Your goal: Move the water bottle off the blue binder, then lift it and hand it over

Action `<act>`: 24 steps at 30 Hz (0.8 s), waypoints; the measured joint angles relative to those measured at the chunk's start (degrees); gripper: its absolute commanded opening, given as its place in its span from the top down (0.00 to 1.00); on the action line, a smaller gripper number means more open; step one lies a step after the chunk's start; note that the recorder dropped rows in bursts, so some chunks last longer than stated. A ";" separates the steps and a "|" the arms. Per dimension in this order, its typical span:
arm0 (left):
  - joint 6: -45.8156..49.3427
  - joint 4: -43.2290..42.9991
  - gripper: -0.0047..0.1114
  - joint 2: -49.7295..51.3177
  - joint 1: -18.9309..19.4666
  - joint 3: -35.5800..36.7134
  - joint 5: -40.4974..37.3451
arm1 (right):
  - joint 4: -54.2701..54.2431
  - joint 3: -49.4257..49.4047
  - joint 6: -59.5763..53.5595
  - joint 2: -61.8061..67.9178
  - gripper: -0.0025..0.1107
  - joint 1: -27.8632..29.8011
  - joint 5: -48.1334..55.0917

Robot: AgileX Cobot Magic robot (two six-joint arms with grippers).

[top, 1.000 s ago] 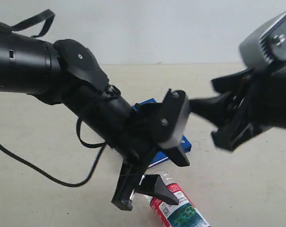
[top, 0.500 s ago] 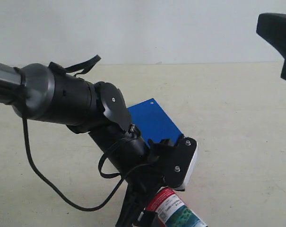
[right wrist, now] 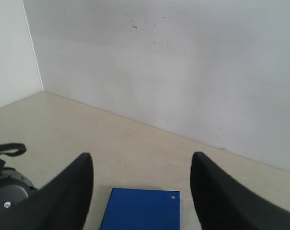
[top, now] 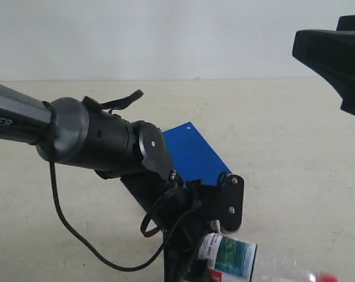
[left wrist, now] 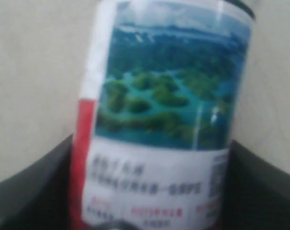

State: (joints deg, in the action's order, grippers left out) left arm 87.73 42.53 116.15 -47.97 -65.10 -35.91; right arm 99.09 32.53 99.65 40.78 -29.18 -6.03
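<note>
At the bottom edge of the exterior frame the water bottle [top: 233, 258] lies on its side on the table [top: 294, 176], clear of the blue binder [top: 192, 154], so the first step looks done. The left gripper [left wrist: 152, 143] has its jaws just starting to close on both sides of the label. Lifting and handover remain. In the upper right the right gripper [right wrist: 141, 158] hangs partly open and empty, with nothing in the way.

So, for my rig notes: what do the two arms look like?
The left arm is matte black and cylindrical, with a grey link bearing white lettering, silver screws and a loose black cable. The right arm shows only black curved jaws.
</note>
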 measured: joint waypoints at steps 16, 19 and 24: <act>-25.28 22.42 0.92 -13.66 13.92 13.26 34.98 | -0.08 0.00 2.53 0.00 0.49 0.00 -5.24; -33.98 25.39 0.92 -15.02 14.47 18.47 54.84 | 0.10 0.00 2.76 0.00 0.49 0.00 -8.75; -74.48 -4.40 0.92 -15.89 20.02 26.17 83.37 | 0.71 0.00 3.43 0.00 0.49 0.00 -11.42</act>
State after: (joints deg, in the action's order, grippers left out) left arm 13.26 38.13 100.26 -27.95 -38.93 47.46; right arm 99.81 32.53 103.08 40.78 -29.18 -17.45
